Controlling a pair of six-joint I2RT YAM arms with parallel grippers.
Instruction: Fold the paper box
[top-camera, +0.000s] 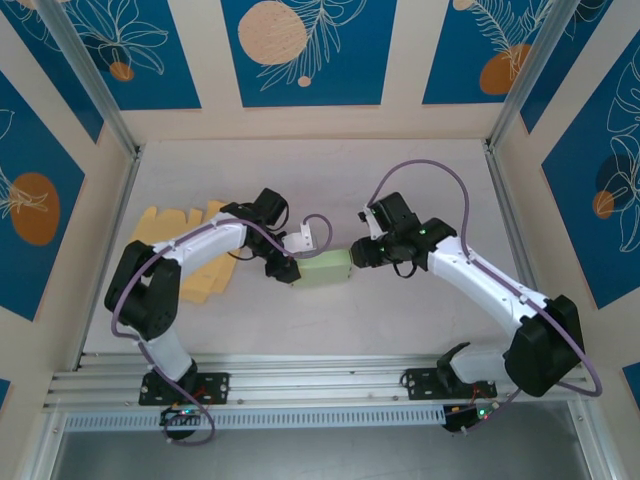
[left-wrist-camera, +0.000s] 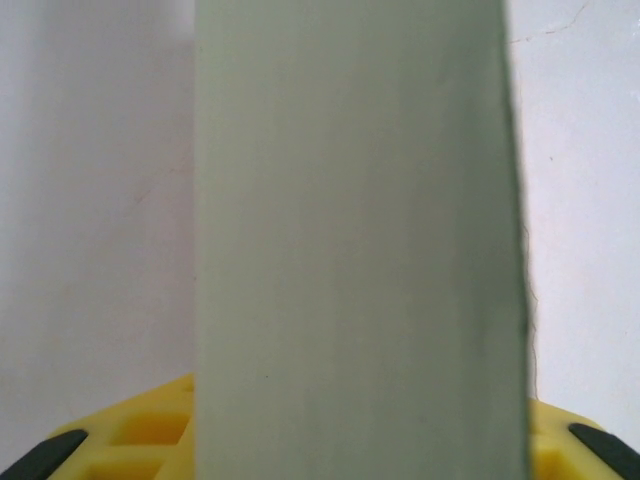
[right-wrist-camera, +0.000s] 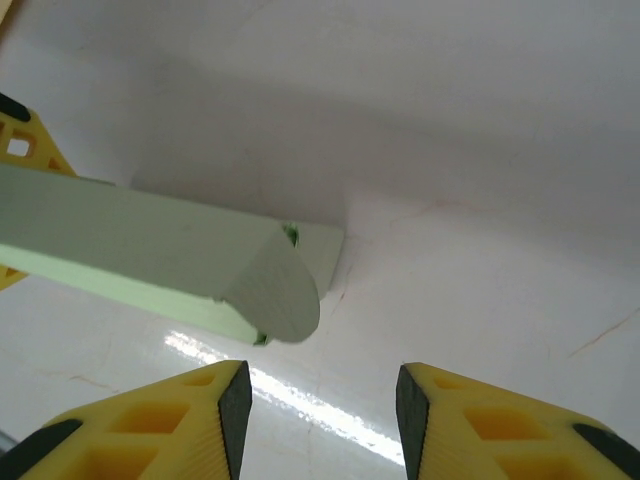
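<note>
The pale green paper box (top-camera: 325, 269) is held up over the middle of the table, folded into a long closed shape. My left gripper (top-camera: 284, 268) is at its left end. In the left wrist view the box (left-wrist-camera: 360, 240) spans the gap between the yellow fingers (left-wrist-camera: 130, 435), and the jaws are shut on it. My right gripper (top-camera: 358, 253) hovers just off the box's right end. In the right wrist view the box (right-wrist-camera: 140, 250) shows a rounded end flap (right-wrist-camera: 285, 290) above the left finger, and the right gripper (right-wrist-camera: 322, 420) stands open with only bare table between its pads.
A stack of flat tan paper sheets (top-camera: 185, 250) lies at the left, under the left arm. Metal frame posts (top-camera: 505, 120) and panel walls close in the table on three sides. An aluminium rail (top-camera: 320, 385) runs along the near edge.
</note>
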